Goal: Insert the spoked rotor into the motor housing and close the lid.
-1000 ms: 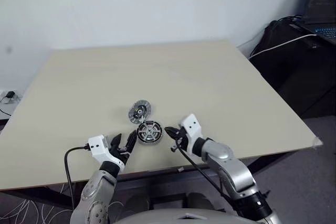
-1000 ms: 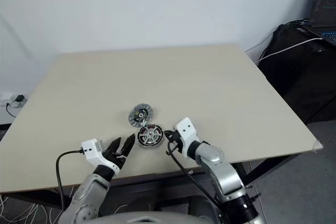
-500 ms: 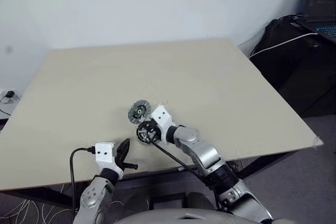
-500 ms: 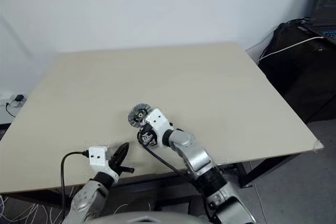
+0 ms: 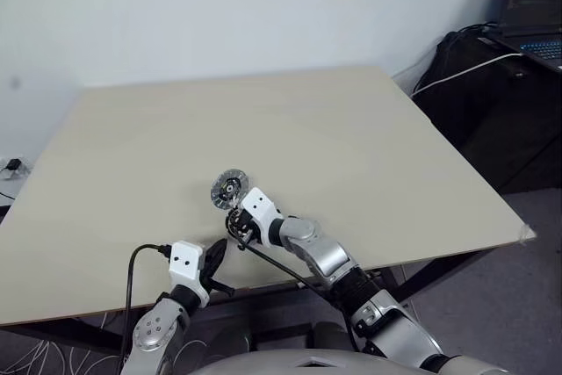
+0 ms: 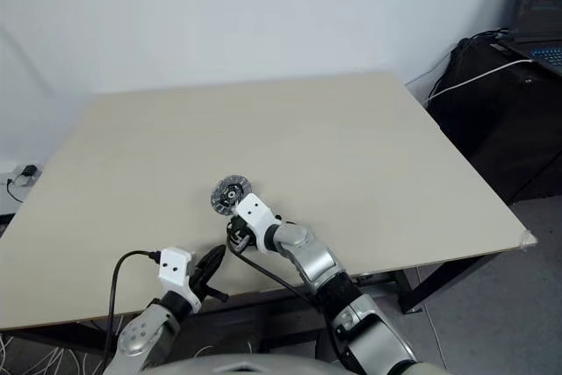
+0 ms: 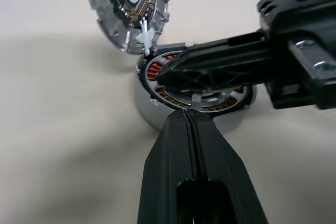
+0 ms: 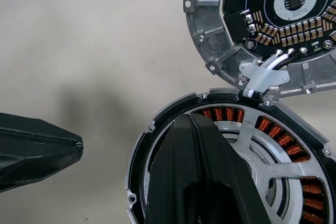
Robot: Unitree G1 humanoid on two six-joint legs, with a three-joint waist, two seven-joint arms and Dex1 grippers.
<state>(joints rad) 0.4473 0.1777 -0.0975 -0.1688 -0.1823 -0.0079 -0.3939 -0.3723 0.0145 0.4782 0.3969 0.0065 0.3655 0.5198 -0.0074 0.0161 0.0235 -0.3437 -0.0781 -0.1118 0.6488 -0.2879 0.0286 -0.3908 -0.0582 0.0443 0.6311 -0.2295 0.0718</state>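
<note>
The motor housing (image 8: 286, 140) is a round part with a dark rim and copper windings, lying near the table's front edge. A silver spoked rotor (image 8: 245, 145) sits inside it, and the windings show through its cut-outs. Beside it on the far side, the lid (image 5: 227, 191) lies flat with a dark circuit board facing up. White wires join it to the housing. My right gripper (image 8: 191, 116) is shut, and its fingers lie across the housing's top. My left gripper (image 7: 187, 113) is shut and empty. It points at the housing's near rim, a little apart from it.
The beige table (image 5: 351, 147) stretches far and to both sides. Its front edge runs just on the near side of my left gripper (image 5: 219, 245). A black cable (image 5: 133, 261) hangs from the left wrist. A laptop (image 5: 536, 6) sits on dark furniture beyond the table's far right corner.
My left gripper went from open to shut and rolled. My right gripper swung left from beside the housing onto its top. The housing and lid stayed where they were.
</note>
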